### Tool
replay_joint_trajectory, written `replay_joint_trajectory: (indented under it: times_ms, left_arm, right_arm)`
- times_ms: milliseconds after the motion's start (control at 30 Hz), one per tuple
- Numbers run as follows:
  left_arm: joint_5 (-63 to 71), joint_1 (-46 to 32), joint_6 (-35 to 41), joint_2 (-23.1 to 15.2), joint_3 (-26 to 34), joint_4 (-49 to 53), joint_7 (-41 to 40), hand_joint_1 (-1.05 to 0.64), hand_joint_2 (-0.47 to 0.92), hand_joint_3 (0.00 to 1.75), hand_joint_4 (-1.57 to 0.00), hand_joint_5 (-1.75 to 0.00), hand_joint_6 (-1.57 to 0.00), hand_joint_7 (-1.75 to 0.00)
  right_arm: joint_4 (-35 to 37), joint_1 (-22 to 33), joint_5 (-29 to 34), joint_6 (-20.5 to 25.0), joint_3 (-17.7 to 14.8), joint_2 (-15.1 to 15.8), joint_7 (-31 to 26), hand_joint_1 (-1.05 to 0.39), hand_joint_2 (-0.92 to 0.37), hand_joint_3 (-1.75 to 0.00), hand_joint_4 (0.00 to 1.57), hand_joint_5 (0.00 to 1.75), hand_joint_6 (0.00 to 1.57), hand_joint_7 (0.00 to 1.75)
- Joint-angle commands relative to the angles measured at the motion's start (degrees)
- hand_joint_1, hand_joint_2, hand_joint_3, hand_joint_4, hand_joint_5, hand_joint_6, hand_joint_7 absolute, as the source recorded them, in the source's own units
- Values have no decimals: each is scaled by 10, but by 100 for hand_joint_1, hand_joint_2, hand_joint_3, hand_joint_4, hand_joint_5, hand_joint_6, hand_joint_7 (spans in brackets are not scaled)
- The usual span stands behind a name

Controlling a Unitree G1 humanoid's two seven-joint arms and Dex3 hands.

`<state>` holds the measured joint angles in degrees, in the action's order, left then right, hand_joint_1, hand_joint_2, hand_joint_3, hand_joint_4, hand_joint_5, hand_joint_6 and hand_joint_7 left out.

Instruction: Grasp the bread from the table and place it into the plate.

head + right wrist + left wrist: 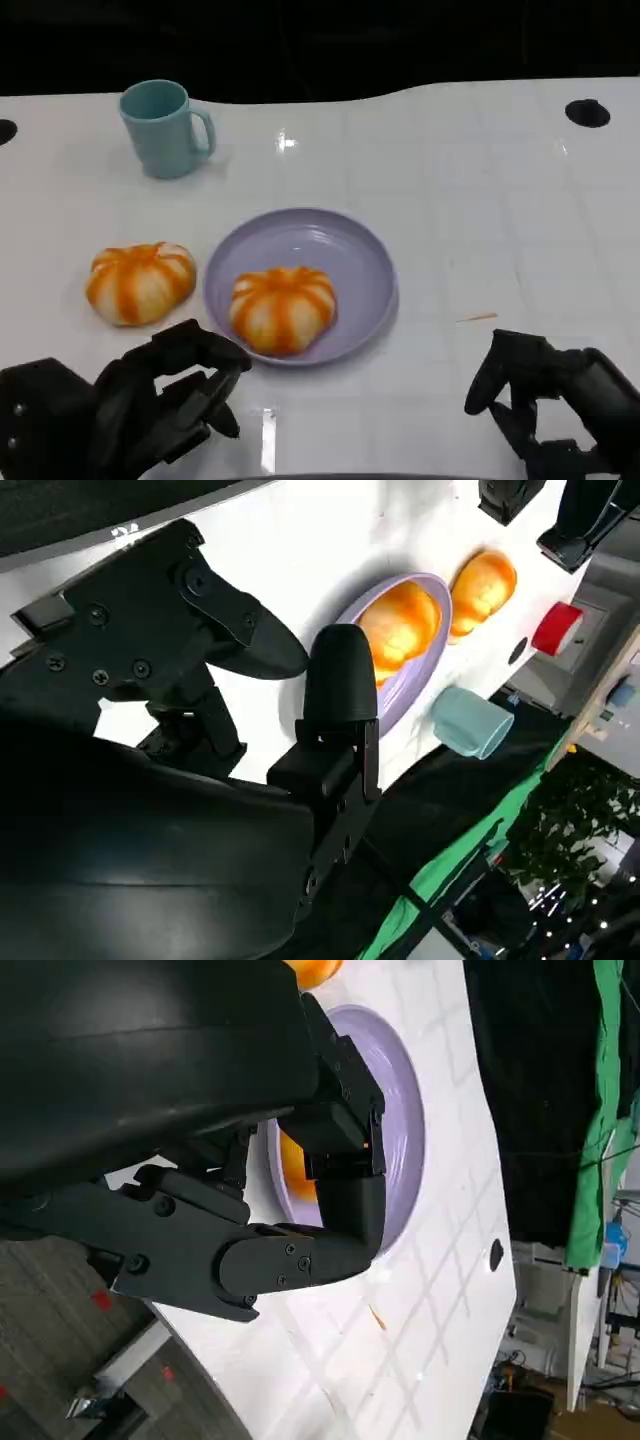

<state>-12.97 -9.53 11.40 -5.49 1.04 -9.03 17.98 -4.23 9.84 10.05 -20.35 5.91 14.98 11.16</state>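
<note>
My head camera looks down and forward over the white tabletop (480,200), far enough back to take in its far edge. My left wrist camera sits close behind the left hand (300,1210), rolled on its side, looking past the fingers (350,1210) across the tabletop. My right wrist camera, also rolled, peers past the right hand (300,740). All three share the purple plate (370,260) and the bread (283,307) on it.

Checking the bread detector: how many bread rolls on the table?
2. One bread roll lies in the purple plate; the other bread roll sits on the table, beside the plate's left rim.
</note>
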Motion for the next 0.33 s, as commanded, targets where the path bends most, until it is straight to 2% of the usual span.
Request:
replay_joint_trajectory:
  times_ms: [33,333]
  left_arm:
    - [-7,-7,-5,-7,6,2,5,-43,92,44,-61,-173,-67,-126]
    - [-12,-17,11,-12,10,-14,2,-43,92,44,-63,-175,-67,-127]
  right_arm:
    - [9,-4,7,-12,-2,1,-10,-19,-45,-125,92,175,74,155]
    - [16,-6,14,-21,0,-1,-19,-17,-44,-126,92,175,76,154]
